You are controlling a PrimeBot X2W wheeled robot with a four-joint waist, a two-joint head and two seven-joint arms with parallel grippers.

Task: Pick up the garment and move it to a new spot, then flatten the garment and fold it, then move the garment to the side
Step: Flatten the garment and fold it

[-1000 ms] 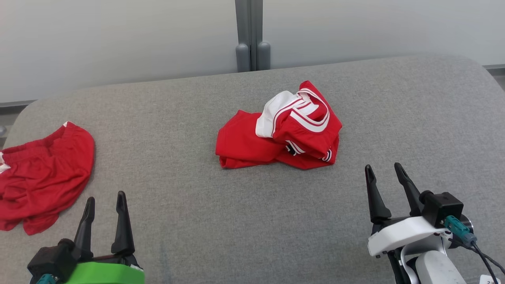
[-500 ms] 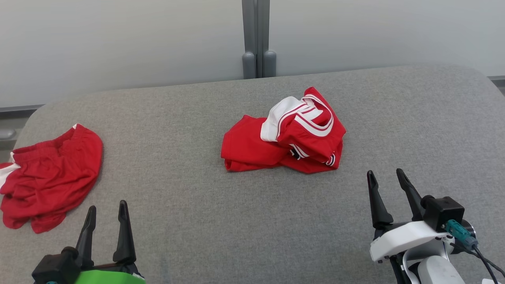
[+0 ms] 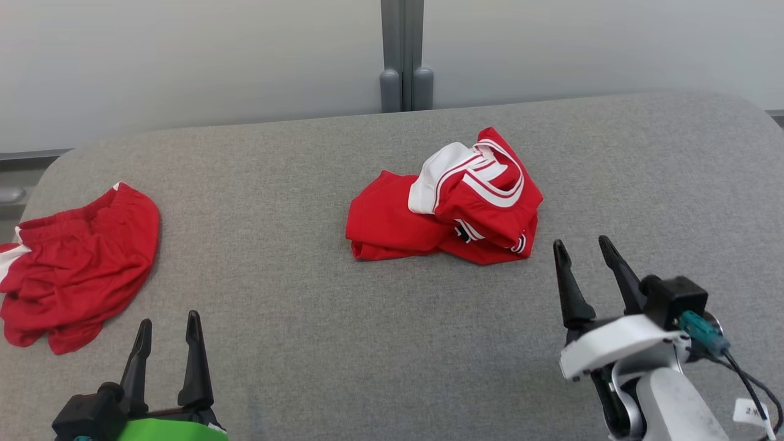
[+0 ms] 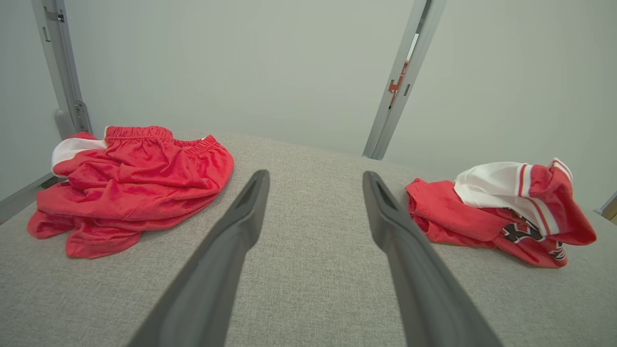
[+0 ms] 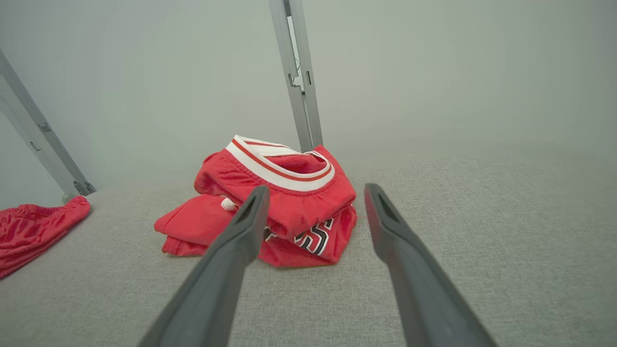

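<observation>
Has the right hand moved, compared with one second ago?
Yes. Measured against the crumpled red and white garment, the right hand has advanced forward and slightly left, so the gap between them is now smaller.

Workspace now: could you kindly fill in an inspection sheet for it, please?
Surface: grey fabric tabletop with rounded corners.
Job's things: red-and-white garment crumpled near the middle, not gripped.
Clutter: red shorts bunched at the robot's left edge.
Grippers: left gripper open, apart from both pieces of clothing; right gripper open, just short of the garment, not touching.
Cables: teal-plugged cable at the right wrist, off the cloth.
Surroundings: pale wall panels and a grey post behind the table.
</observation>
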